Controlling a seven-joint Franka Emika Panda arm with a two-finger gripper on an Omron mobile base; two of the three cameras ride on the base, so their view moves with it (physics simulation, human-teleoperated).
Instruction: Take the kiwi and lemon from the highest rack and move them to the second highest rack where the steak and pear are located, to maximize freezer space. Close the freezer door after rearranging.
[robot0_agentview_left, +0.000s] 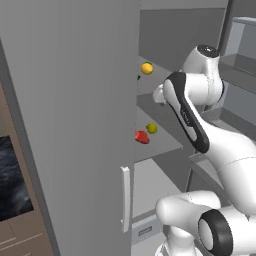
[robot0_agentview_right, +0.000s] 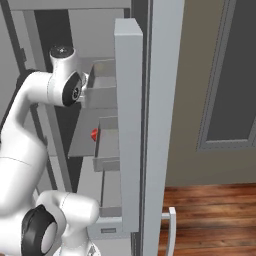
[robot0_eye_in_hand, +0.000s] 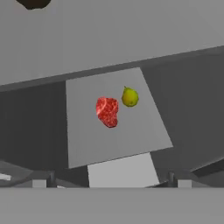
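Observation:
The lemon (robot0_agentview_left: 146, 68) sits on the highest rack (robot0_agentview_left: 155, 80). Left of it, the kiwi (robot0_agentview_left: 138, 77) peeks out as a dark speck from behind the edge of the open freezer door (robot0_agentview_left: 70, 125). In the hand view the kiwi (robot0_eye_in_hand: 35, 3) is cut by the top edge. One level down, the steak (robot0_eye_in_hand: 107, 111) and the pear (robot0_eye_in_hand: 130, 97) lie side by side on the second highest rack (robot0_eye_in_hand: 113, 140). My gripper (robot0_eye_in_hand: 111, 178) is open and holds nothing. It hovers in front of and above this rack. The steak (robot0_agentview_left: 142, 136) and pear (robot0_agentview_left: 151, 128) are left of my forearm.
The freezer door's pale bar handle (robot0_agentview_left: 125, 197) hangs low at its right edge. A second door with shelf bins (robot0_agentview_right: 127, 125) stands open on the right side. A drawer front (robot0_agentview_left: 145, 230) lies below the racks. My arm fills the space between the two doors.

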